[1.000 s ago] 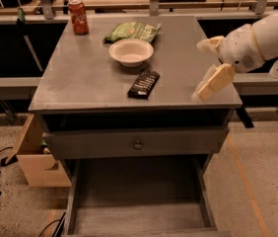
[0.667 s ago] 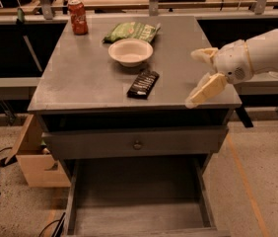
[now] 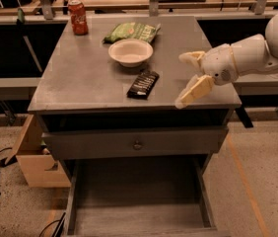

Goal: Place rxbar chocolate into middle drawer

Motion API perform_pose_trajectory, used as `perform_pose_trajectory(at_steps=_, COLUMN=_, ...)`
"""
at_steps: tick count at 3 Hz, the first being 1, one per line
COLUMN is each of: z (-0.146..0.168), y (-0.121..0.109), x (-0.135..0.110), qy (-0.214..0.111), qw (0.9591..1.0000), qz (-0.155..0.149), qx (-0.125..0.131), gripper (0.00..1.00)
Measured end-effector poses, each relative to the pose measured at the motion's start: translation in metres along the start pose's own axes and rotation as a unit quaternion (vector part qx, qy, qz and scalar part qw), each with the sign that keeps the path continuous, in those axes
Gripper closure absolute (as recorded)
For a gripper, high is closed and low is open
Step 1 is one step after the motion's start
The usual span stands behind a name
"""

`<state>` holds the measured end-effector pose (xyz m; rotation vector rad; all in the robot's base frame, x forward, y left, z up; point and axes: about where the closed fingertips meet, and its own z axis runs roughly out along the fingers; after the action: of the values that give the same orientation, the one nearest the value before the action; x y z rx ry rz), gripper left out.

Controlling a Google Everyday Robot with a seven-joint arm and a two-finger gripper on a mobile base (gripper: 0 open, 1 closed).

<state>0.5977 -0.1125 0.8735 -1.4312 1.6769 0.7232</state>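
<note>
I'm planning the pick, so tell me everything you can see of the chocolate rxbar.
The rxbar chocolate is a flat rectangular bar in a black wrapper with rows of white lettering. It lies flat on the grey table top, turned diagonally, just in front of the white bowl and apparently not touching it. Nothing holds it: the open pincer hangs to its right, apart from it, near the table's front right corner.

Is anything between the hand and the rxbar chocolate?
Nothing visible. The open hand hovers over the table near its right edge, and only bare surface separates it from the rxbar chocolate. The white bowl sits farther back, off that line.
</note>
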Motion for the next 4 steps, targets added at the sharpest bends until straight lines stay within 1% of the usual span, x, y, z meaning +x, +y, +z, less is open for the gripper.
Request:
perform_pose_trajectory(at_steps=1, z=0.046, y=-0.008, x=0.007, qy=0.005, qw=0.9996, qz=0.004, qx=-0.027, gripper=0.0)
perform_pose_trajectory(at_steps=2, z=0.079, y=-0.013, x=0.012, qy=0.012, qw=0.999, qz=0.009, qx=-0.042, gripper=0.0)
perform_pose_trajectory(at_steps=3, z=0.104, y=-0.017, x=0.014, qy=0.019, qw=0.9986, qz=0.012, qx=-0.048, gripper=0.0)
perform_pose_trajectory(at_steps=4, z=0.104, y=-0.017, x=0.013, qy=0.019, qw=0.9986, qz=0.012, qx=-0.048, gripper=0.0)
